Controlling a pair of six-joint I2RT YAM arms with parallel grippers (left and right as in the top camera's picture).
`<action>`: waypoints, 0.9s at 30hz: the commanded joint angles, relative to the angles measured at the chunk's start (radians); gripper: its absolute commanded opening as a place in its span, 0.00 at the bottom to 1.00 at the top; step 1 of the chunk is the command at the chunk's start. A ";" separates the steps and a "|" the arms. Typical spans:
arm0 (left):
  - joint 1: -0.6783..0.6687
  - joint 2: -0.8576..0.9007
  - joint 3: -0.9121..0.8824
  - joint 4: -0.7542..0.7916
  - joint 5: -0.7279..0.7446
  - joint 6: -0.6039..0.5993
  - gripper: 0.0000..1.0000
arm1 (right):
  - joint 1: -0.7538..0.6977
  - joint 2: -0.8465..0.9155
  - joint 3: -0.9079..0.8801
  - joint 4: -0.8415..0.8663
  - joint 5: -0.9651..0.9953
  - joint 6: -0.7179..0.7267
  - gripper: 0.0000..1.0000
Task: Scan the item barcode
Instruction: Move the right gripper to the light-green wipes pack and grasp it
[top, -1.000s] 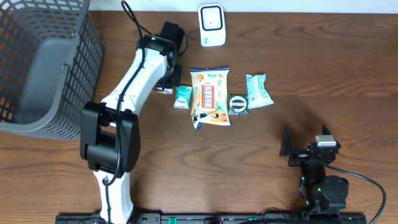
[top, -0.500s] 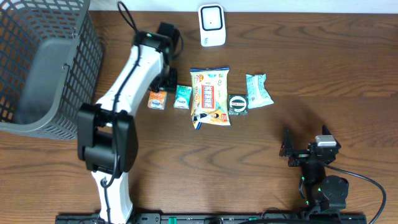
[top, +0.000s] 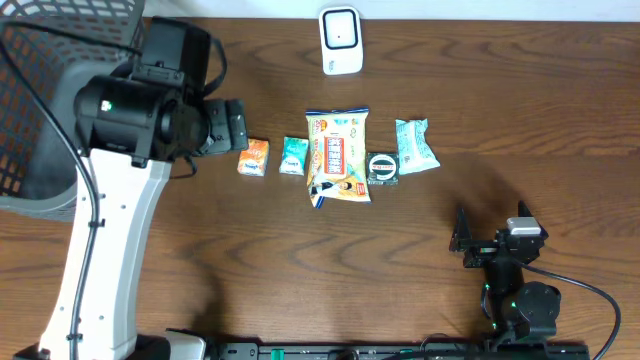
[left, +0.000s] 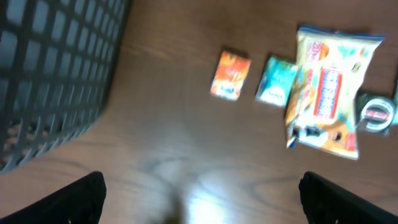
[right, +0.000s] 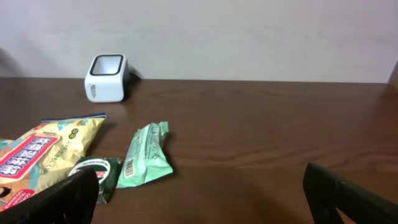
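Observation:
Several items lie in a row on the wooden table: a small orange packet (top: 254, 157), a small teal packet (top: 293, 155), a large yellow snack bag (top: 338, 155), a square dark green packet (top: 382, 167) and a mint packet (top: 415, 145). A white scanner (top: 340, 40) stands at the back. My left gripper (top: 232, 128) hangs high above the table, left of the orange packet (left: 231, 74), open and empty (left: 202, 205). Low at the front right, my right gripper (top: 490, 245) is open with nothing in it (right: 202, 199). The mint packet (right: 144, 155) shows a barcode.
A grey mesh basket (top: 60, 100) stands at the back left, close beside the raised left arm. The left wrist view is blurred; the basket wall (left: 50, 74) fills its left side. A pale wall rises behind the scanner (right: 107, 78).
My left gripper has opened and let go of the orange packet, which now lies left of the teal one. The left arm has lifted up and swung left. The right arm is unmoved.

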 joint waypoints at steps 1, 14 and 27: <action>0.000 0.003 -0.002 -0.052 -0.001 -0.010 0.98 | -0.001 -0.005 -0.002 -0.005 0.001 -0.009 0.99; 0.000 0.003 -0.005 -0.079 -0.001 -0.010 0.98 | -0.001 -0.005 -0.002 0.291 -0.702 0.307 0.99; 0.000 0.003 -0.005 -0.079 -0.001 -0.010 0.98 | -0.001 -0.005 0.014 0.790 -0.590 0.401 0.99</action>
